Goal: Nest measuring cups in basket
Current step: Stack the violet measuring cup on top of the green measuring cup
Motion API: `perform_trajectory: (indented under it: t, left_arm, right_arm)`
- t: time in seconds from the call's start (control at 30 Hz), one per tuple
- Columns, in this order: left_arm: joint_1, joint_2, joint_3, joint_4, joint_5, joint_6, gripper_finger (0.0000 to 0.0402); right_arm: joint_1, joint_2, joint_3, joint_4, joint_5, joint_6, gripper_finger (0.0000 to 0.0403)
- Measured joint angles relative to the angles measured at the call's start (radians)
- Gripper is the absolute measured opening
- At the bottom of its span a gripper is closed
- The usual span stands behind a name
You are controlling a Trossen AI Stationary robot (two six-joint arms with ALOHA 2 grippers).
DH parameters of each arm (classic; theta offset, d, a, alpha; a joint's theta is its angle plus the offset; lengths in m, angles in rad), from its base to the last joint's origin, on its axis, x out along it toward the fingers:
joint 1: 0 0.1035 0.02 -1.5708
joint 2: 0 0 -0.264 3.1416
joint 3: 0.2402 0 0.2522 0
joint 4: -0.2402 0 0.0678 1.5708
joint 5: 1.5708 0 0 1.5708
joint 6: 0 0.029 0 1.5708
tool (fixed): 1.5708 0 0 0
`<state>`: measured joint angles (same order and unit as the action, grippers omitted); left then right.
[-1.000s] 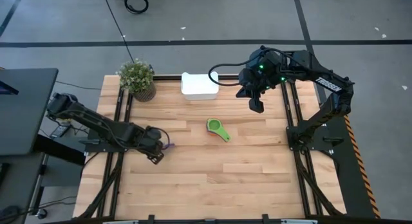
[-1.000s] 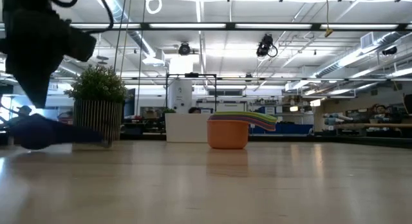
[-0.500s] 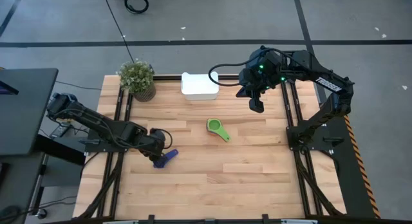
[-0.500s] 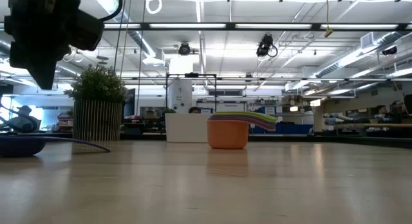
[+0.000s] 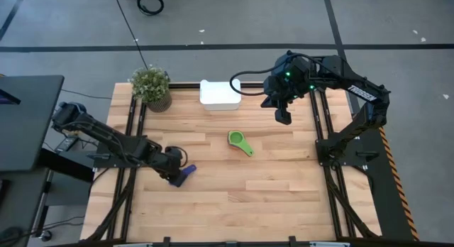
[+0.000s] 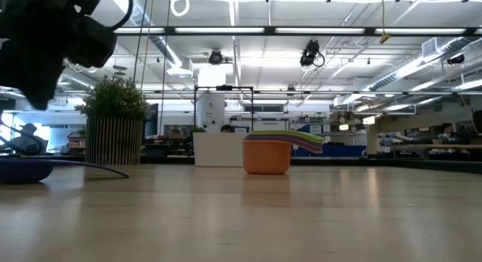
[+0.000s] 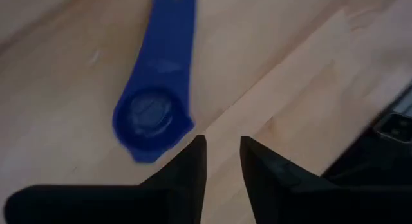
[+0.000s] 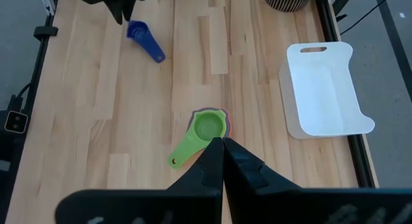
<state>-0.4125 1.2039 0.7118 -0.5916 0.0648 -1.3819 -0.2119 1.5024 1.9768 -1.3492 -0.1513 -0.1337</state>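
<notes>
I see a small blue cup (image 7: pixel 152 118) lying flat on the wood, free, just beside my left gripper (image 7: pixel 222 153). The nested stack (image 8: pixel 207 129), green on top, and the empty white basket (image 8: pixel 322 89) sit beyond my right gripper (image 8: pixel 223 147).

A blue measuring cup (image 7: pixel 154 102), a green-topped stack of cups (image 8: pixel 205 130), white basket (image 8: pixel 322 89), pale wood table (image 5: pixel 269 197).

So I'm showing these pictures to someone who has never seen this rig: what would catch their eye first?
Probably the bright stack of nested measuring cups, green on top, at the middle of the wooden table. Next, a lone blue cup lying near the table's left side, right by the left gripper, whose fingers stand slightly apart beside it. At the far edge sits the empty white basket, with the right gripper hanging shut nearby.
</notes>
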Motion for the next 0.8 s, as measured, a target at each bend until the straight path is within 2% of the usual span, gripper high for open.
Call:
perform_trajectory:
  t: [0.23, 0.53, 0.8]
  left_arm:
    - [-0.069, 0.090, -0.001, -0.003, -0.045, -0.022, 0.0102]
    - [-0.074, 0.205, -0.001, 0.075, -0.054, -0.029, 0.0102]
    - [-0.074, 0.244, -0.001, 0.107, -0.062, -0.020, 0.0102]
  right_arm:
    - [0.000, 0.000, 0.000, 0.000, 0.000, -0.003, 0.0010]
    - [0.000, 0.000, 0.000, 0.000, 0.000, -0.026, 0.0010]
    - [0.000, 0.000, 0.000, 0.001, 0.000, -0.026, 0.0010]
